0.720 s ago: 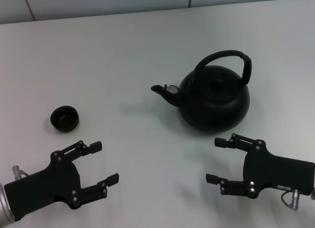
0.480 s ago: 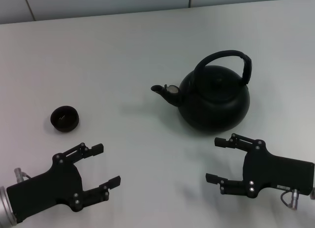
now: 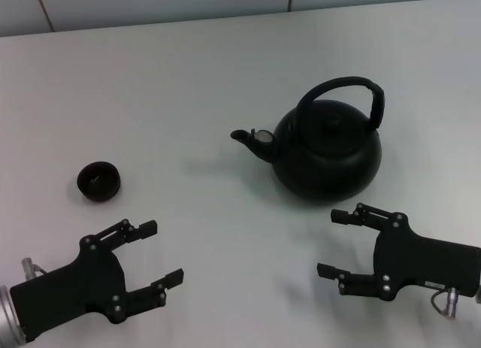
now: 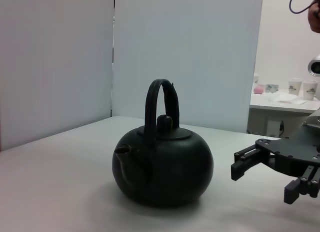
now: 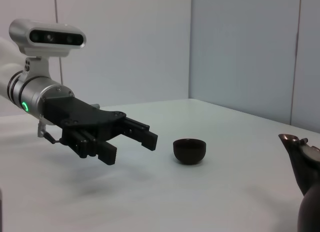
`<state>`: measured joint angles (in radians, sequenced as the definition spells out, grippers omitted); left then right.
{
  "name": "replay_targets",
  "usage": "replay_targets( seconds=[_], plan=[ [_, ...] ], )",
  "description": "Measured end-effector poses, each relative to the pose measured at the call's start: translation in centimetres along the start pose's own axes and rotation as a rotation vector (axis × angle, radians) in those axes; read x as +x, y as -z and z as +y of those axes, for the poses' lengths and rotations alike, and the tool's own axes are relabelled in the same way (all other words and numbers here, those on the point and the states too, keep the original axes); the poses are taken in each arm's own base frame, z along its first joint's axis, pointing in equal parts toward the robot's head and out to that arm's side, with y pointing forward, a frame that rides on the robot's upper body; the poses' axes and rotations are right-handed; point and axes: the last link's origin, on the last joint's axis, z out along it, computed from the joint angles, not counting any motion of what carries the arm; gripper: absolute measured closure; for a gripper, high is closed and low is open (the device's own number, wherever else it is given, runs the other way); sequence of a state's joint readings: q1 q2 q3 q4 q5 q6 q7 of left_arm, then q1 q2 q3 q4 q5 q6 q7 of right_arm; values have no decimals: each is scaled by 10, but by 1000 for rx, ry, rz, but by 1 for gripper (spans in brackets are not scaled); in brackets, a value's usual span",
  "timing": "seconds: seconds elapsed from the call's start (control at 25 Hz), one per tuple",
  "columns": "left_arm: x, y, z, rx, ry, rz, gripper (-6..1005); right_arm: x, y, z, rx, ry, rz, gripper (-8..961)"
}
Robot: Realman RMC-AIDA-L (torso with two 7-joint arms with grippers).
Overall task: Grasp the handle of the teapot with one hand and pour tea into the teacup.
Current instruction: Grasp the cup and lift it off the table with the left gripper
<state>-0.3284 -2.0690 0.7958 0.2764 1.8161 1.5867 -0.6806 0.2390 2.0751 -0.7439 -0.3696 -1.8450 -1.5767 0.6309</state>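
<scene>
Both arms hover low over the worktop [image 3: 188, 70], jaws wide: the left gripper [image 3: 154, 252] near the teacup [image 3: 98, 181], the right gripper [image 3: 337, 243] beside the teapot [image 3: 327, 154].

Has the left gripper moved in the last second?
No. The open left gripper has stayed near the small round black teacup, which sits where it was.

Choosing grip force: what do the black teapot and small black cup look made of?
Round matte black teapot: likely cast iron or dark ceramic, dull with hardly any glare. Small black handleless teacup: similar dark matte ware, perhaps ceramic; cannot tell for sure.
</scene>
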Motion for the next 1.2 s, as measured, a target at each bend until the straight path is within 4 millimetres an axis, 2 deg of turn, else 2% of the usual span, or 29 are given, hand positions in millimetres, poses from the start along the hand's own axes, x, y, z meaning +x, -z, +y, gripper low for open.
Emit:
replay_targets(
  seconds=[0.68, 0.8, 0.84, 0.92, 0.96, 1.2],
  plan=[
    [0, 0, 0, 27, 16, 19, 195, 0, 0, 1, -8, 2, 0, 137],
    [4, 4, -9, 115, 4, 65, 195, -1, 0, 0, -6, 3, -2, 137],
    [6, 9, -18, 229, -22, 111, 195, -2, -1, -1, -7, 6, -5, 137],
    [7, 10, -22, 279, -32, 128, 195, -2, -2, -2, -8, 7, -6, 137],
    [7, 17, -31, 406, -66, 155, 195, -3, -3, -2, -9, 10, -8, 137],
    [4, 22, -37, 485, -73, 155, 199, -5, -4, -5, -8, 16, -12, 137]
  ],
)
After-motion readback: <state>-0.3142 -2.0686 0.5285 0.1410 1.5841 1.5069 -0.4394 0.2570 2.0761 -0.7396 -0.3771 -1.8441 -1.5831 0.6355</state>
